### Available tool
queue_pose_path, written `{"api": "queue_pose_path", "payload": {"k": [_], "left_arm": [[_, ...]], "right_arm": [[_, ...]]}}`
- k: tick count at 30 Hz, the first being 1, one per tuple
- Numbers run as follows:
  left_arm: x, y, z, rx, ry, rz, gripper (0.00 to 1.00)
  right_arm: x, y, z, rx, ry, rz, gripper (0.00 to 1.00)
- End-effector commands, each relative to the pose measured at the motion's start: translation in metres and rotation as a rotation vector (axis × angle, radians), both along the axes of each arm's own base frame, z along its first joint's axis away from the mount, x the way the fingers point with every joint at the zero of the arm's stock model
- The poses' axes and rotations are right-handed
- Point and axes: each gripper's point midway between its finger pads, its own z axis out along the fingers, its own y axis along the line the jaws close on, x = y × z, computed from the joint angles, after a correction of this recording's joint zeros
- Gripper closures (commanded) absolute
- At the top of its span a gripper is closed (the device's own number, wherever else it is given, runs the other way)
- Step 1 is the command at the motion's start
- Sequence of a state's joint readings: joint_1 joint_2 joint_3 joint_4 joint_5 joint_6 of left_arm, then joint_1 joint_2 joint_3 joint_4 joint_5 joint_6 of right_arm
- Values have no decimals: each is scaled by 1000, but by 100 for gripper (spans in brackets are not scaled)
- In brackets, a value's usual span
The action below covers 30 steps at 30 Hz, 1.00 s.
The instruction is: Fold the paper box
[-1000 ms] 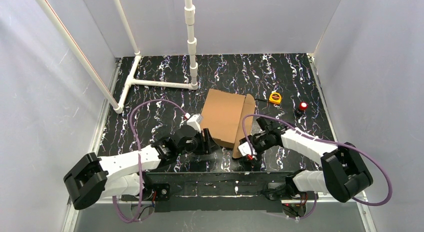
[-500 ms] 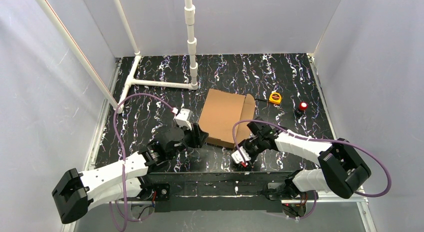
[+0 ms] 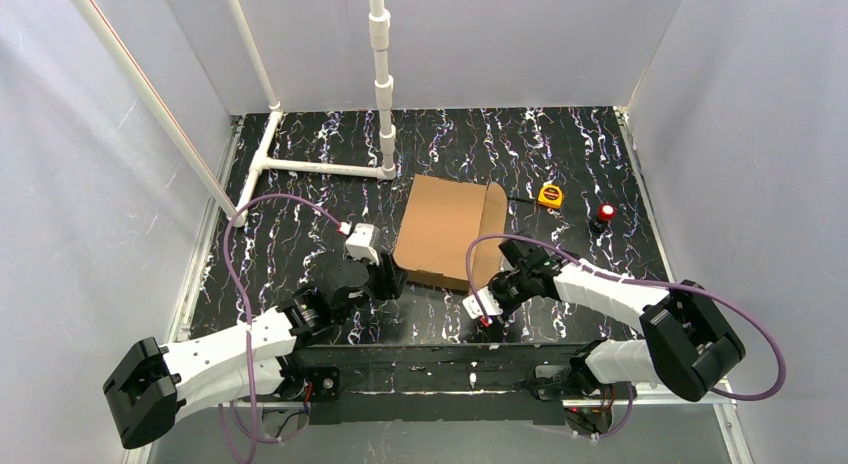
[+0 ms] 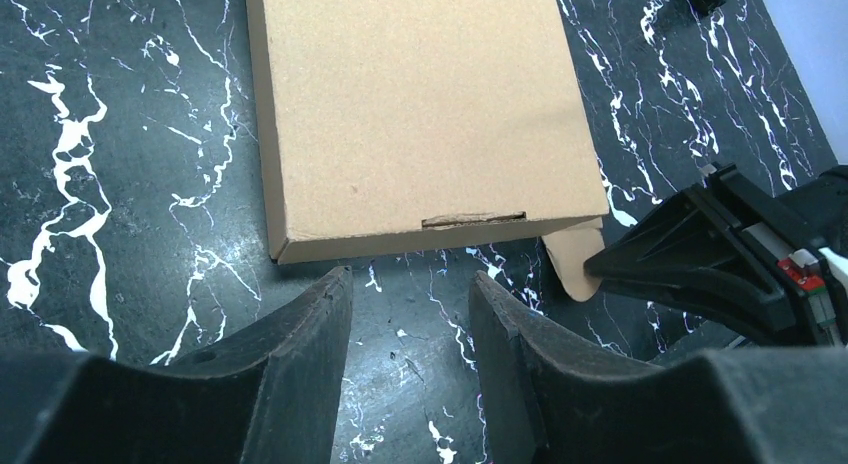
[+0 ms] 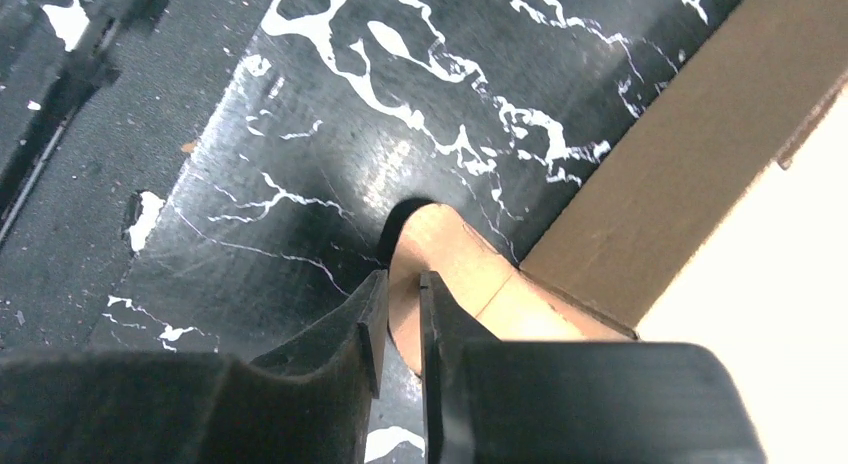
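Observation:
The paper box (image 3: 445, 229) is brown cardboard, lying flat with its right flap open on the black marbled table. In the left wrist view its lid (image 4: 420, 114) shows a slot at the near edge. My left gripper (image 3: 388, 281) is open and empty, just short of the box's near left corner; its jaws (image 4: 410, 279) stand apart over bare table. My right gripper (image 3: 497, 284) is at the box's near right corner, closing on a rounded cardboard tab (image 5: 440, 254) that sticks out from the box wall (image 5: 690, 154). It also shows in the left wrist view (image 4: 700, 254).
A small orange tape measure (image 3: 550, 195) and a red-topped button (image 3: 605, 213) sit behind the box on the right. A white pipe frame (image 3: 320, 166) stands at the back left. Grey walls close in the table on three sides.
The box's raised right flap still stands open. My left gripper has drawn back from the box's near edge towards the left.

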State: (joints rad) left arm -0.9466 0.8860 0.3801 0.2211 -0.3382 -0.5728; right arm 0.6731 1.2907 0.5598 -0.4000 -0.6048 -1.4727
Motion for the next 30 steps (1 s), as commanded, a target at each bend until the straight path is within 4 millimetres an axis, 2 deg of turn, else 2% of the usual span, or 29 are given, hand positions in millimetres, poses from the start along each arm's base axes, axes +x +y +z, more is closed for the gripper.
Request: {"api": "queue_pose_path", "payload": {"k": [1,5,9,13,16,17,23,25,26,30], "left_arm": [[3,8,-1,-1,-12,43,55],[2,6,-3,1,-5,32,55],[-1,-1,-2,16,-3,-21,50],[-4,-5,-2,36,-13,-65,30],[-4,-4,-2,31,-13,-72,6],[-4,-4,0,23,-13,-73,2],[1,-6,6,-85,68,-48,2],[2,-10,6,-138,128,-49,2],[4,-18,11,-215,205,-44,2],[10,-18,17,-245,211,-14,2]], "right_arm": [[14,-5,13,-2,-17,-73,78],[21,-11,19,4,-13,-129,83],[29,-11,29,38,20,-193,86],[36,-18,29,34,33,-255,86],[45,-25,31,46,49,-322,85],[48,-27,32,51,52,-343,84],[59,-33,32,92,90,-453,70],[58,-30,32,107,112,-457,64],[56,-28,30,117,115,-447,56],[45,-30,22,104,94,-367,46]]}}
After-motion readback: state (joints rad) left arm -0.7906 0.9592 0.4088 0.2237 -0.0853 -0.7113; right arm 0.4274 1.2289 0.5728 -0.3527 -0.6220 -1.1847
